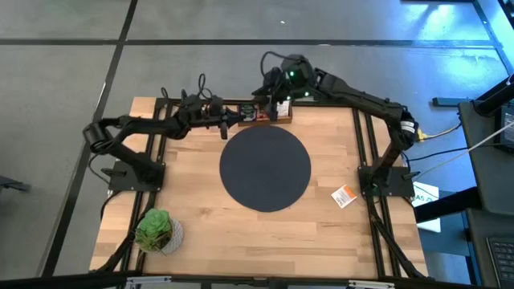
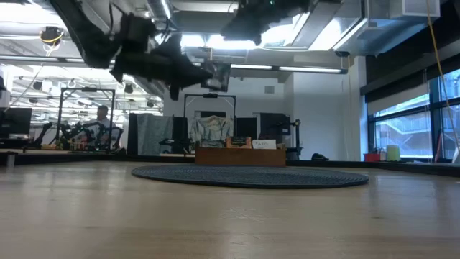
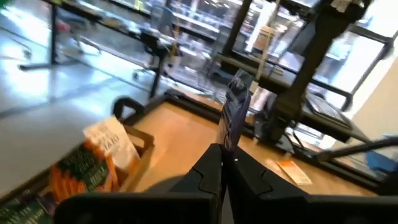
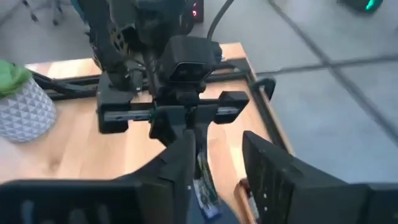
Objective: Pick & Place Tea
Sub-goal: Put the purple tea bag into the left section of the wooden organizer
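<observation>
Dark packet changes hands above the tea box at the counter's far edge.

My left hand (image 3: 222, 163) is clamped shut on the bottom edge of a dark tea packet (image 3: 235, 112), holding it upright; it looks light, thin and floppy, so an edge pinch suits it. My right hand (image 4: 214, 162) hangs over the box (image 1: 259, 115), fingers partly spread, with that packet still below them. One orange packet (image 1: 344, 195) lies beside the mat (image 1: 265, 168).

Both grippers crowd over the wooden tea box (image 1: 263, 115) at the table's far edge, leaving little room there. The black round mat (image 1: 265, 168) lies bare. An orange packet (image 1: 344, 196) lies right of the mat, and a potted plant (image 1: 155, 229) occupies the near left corner.
</observation>
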